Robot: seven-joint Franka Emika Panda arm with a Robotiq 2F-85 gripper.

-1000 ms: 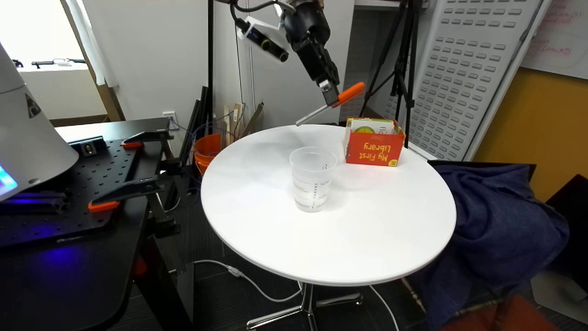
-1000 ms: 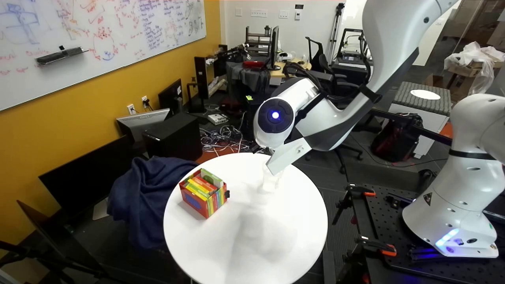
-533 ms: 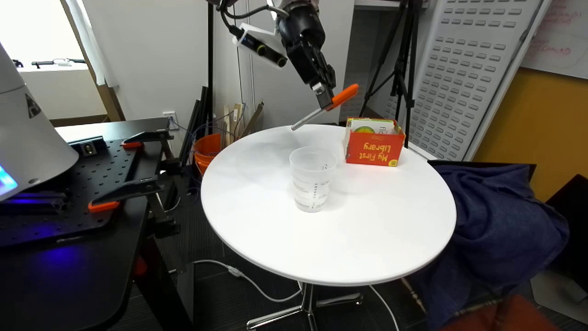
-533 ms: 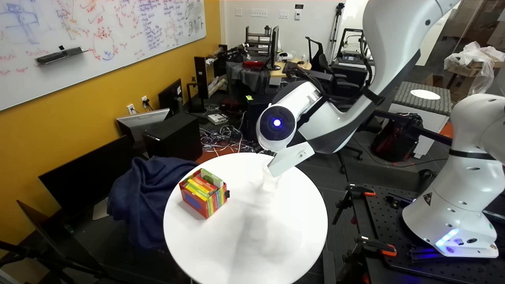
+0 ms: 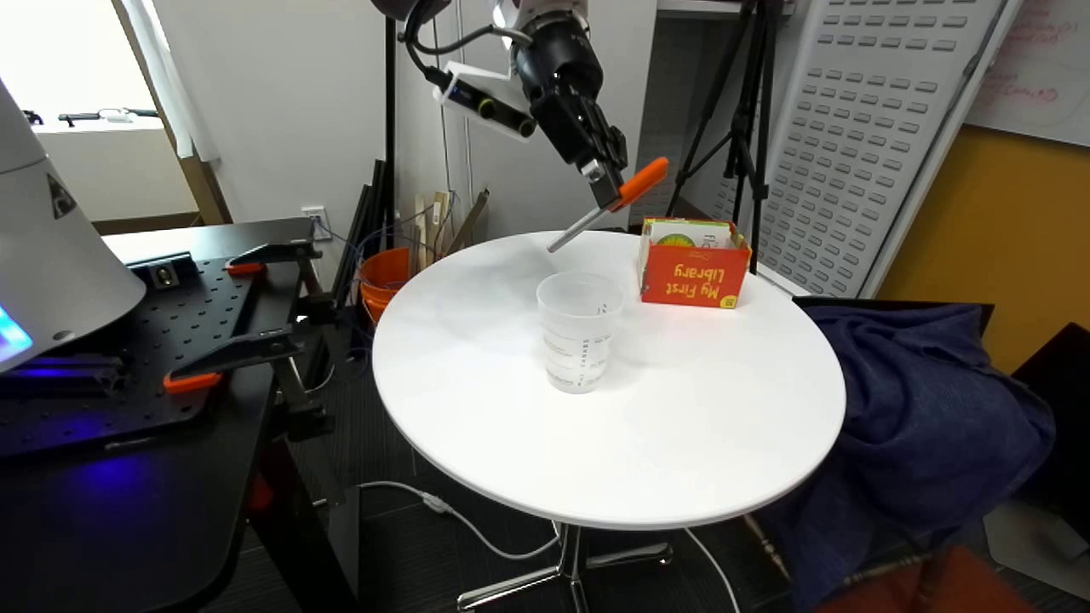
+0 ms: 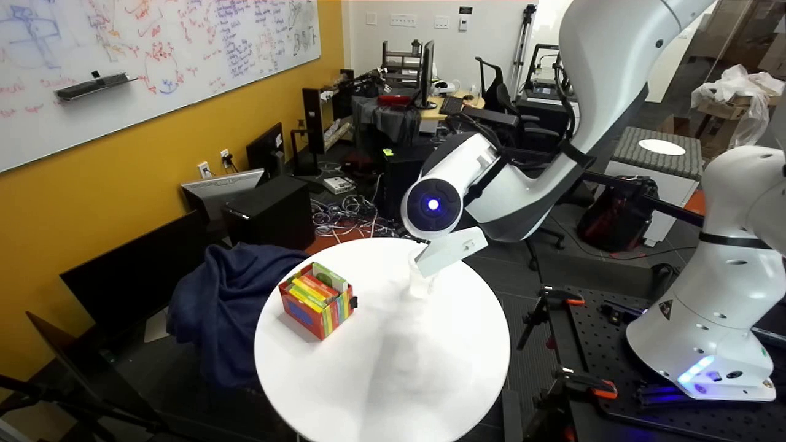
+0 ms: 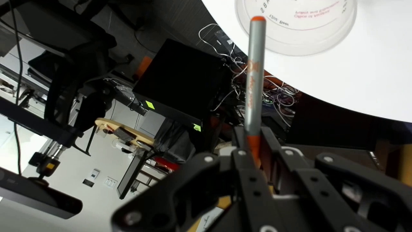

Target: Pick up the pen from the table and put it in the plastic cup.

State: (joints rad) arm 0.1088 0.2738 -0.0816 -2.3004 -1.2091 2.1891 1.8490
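One slim, cylindrical pen [image 7: 254, 77] with a smooth grey barrel, small orange tip and thicker bright-orange section is pinched in your black two-fingered tool [image 7: 253, 137]; you have the fingers [image 7: 239, 140] closed down to the pen's own thickness, near where grey meets thick orange. In an exterior view you see it tilted in the air, barrel sloping downward, outside and apart from the translucent plastic cup [image 5: 579, 336]. That cup stands upright on your smooth, round white table [image 5: 698, 434], its thin wall tapering toward the base and marked with printed lines and lettering. Near it on the table sits an open-topped, red rectangular box [image 5: 694, 279] with pale lettering, and in an exterior view you see thin, many-coloured books [image 6: 316, 291] packed inside. Underneath, you have a shiny metal stem [image 5: 573, 549] with spreading feet. Just beyond the table's rim a rumpled navy cloth [image 5: 924, 409] hangs in soft folds, while on another side your glossy white arm [image 6: 605, 73] rises from a flat black plate [image 5: 179, 315] dotted with holes.
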